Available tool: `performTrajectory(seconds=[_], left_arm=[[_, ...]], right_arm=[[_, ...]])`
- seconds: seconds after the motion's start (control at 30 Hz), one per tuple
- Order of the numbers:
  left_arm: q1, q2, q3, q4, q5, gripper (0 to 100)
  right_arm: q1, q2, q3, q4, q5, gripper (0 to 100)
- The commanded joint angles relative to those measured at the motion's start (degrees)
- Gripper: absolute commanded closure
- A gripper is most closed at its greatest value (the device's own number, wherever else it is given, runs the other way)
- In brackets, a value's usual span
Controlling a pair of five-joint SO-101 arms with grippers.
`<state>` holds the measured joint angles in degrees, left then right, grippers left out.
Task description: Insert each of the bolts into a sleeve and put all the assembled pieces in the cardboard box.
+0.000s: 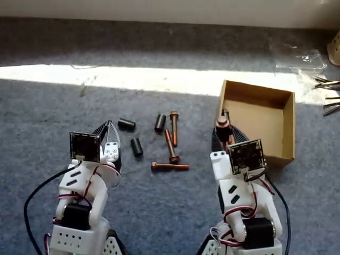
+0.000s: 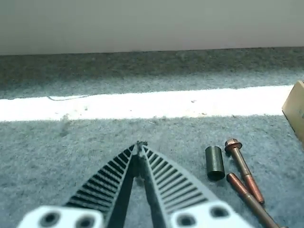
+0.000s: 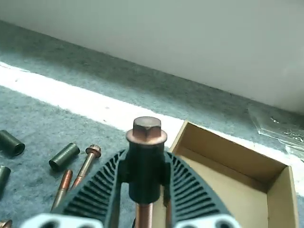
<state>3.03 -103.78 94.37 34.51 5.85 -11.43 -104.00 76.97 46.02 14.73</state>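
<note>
Right wrist view: my right claw point(image 3: 146, 160) clamps one sleeve point(image 3: 145, 178) with a bolt point(image 3: 146, 129) seated in it at the cardboard box's point(image 3: 228, 153) near corner, my left claw point(image 2: 140, 148) is pressed together and empty, and three loose bolts point(image 1: 170, 146) and three loose sleeves point(image 1: 136, 146) wait on the table point(image 1: 53, 111), so I judge two of five assembled.

Claw point(image 3: 145, 159) grips sleeved bolt point(image 3: 145, 176) near cardboard box point(image 3: 228, 154).

Three loose bolts point(image 1: 170, 146), three sleeves point(image 1: 136, 146), two assembled pieces point(image 3: 145, 161), one box point(image 1: 289, 126).
</note>
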Motion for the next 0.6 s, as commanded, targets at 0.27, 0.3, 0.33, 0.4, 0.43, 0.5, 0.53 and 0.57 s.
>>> performTrajectory(seconds=[0.27, 0.3, 0.33, 0.4, 0.43, 0.5, 0.53, 0.57], left_arm=[[-0.6, -0.9, -3.5, 2.9, -0.5, 100], [-0.6, -0.9, -3.4, 3.0, -0.5, 100], [-0.6, -0.9, -3.4, 3.0, -0.5, 100], [-0.6, -0.9, -3.4, 3.0, -0.5, 100], [-0.6, -0.9, -3.4, 3.0, -0.5, 100], [-0.6, -0.9, -3.5, 3.0, -0.5, 100], [-0.6, -0.9, -3.5, 3.0, -0.5, 100], [-0.6, -0.9, -3.5, 3.0, -0.5, 100]], right_arm=[[5.6, 27.7, -24.0, 3.7, 0.7, 99.4], [7.1, 31.0, -25.5, 3.7, 0.7, 99.4], [8.3, 34.3, -27.2, 3.7, 0.7, 99.4], [9.8, 40.7, -30.1, 3.7, 0.8, 99.4], [10.2, 44.0, -31.5, 3.7, 0.9, 99.4], [10.3, 50.3, -34.0, 3.7, 1.0, 99.4], [10.3, 53.5, -35.3, 3.7, 1.0, 99.4], [10.3, 56.4, -36.5, 3.7, 1.1, 99.4]])
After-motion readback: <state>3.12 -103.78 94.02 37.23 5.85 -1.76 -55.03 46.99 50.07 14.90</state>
